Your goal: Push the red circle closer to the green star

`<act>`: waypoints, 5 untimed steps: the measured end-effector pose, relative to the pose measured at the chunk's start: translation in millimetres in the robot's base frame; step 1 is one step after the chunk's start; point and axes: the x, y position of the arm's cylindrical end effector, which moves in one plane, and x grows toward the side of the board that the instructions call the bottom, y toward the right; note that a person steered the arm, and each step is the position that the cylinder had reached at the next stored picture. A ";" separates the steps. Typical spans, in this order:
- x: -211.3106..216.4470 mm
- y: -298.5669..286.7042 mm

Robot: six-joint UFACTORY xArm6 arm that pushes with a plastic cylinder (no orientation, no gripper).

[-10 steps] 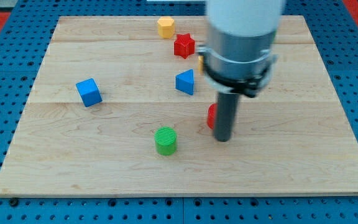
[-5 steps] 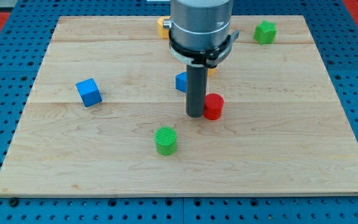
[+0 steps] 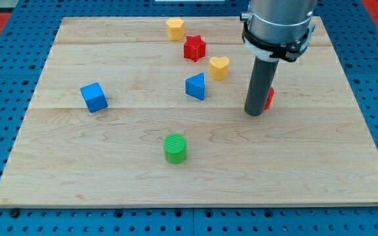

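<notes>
The red circle (image 3: 269, 98) lies right of the board's middle, mostly hidden behind my rod; only its right edge shows. My tip (image 3: 254, 113) rests on the board at the circle's lower left, touching or nearly touching it. The green star does not show; the arm's body covers the board's upper right where it lay.
On the wooden board (image 3: 110, 170) lie a yellow heart (image 3: 219, 67), a blue triangle (image 3: 195, 86), a red star (image 3: 193, 48), a yellow hexagon (image 3: 174, 28), a blue cube (image 3: 94, 97) and a green cylinder (image 3: 174, 147).
My tip has moved right and slightly up, and the red circle has gone with it toward the upper right. The arm now hides the green star.
</notes>
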 end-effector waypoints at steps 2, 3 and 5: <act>-44.3 1.0; -7.1 1.6; -42.3 47.5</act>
